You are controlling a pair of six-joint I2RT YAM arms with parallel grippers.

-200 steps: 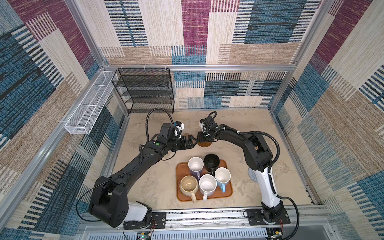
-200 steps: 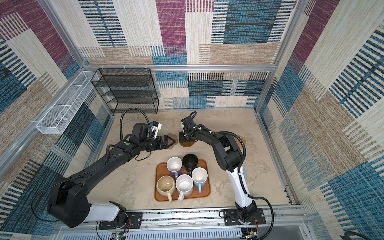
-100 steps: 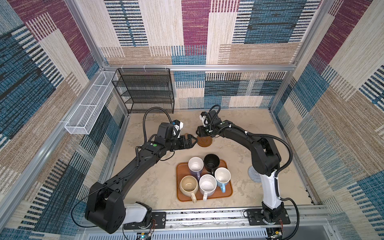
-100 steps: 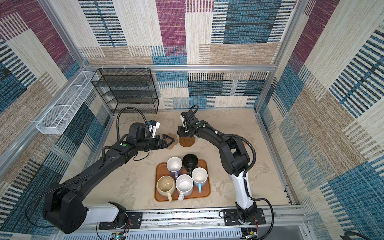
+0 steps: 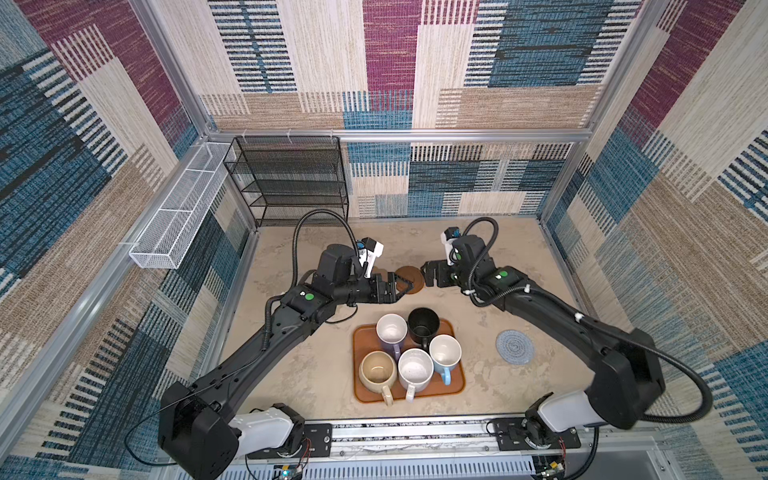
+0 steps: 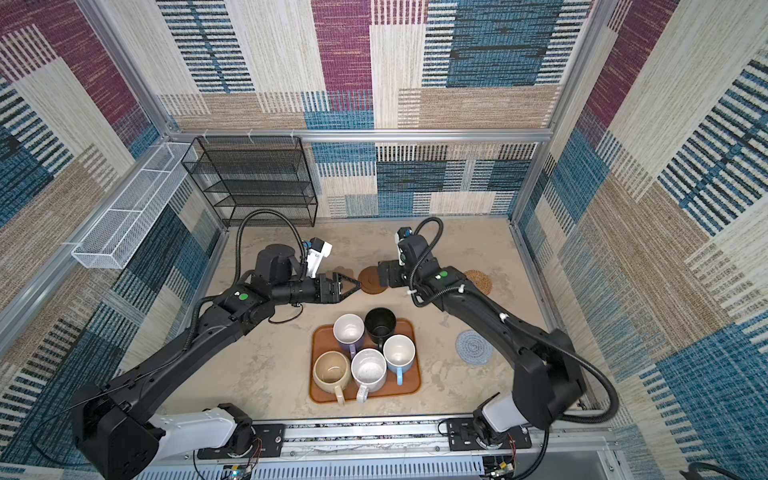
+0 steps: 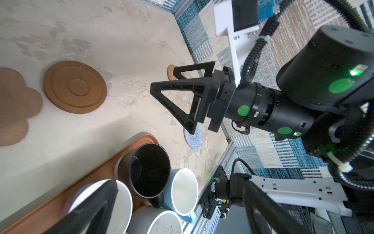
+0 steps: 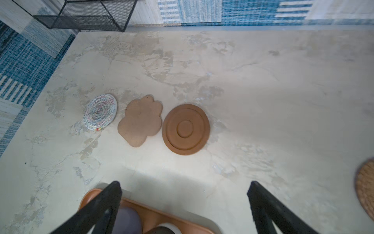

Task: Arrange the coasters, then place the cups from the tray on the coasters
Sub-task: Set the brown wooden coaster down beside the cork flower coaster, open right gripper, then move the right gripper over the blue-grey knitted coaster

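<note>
Left gripper and right gripper hover with jaws spread, empty, by the dark wooden disc lying third in its row on the bench: arranging step, I'd judge, and next comes reaching for the light blue coaster beside the tray of cups.
</note>
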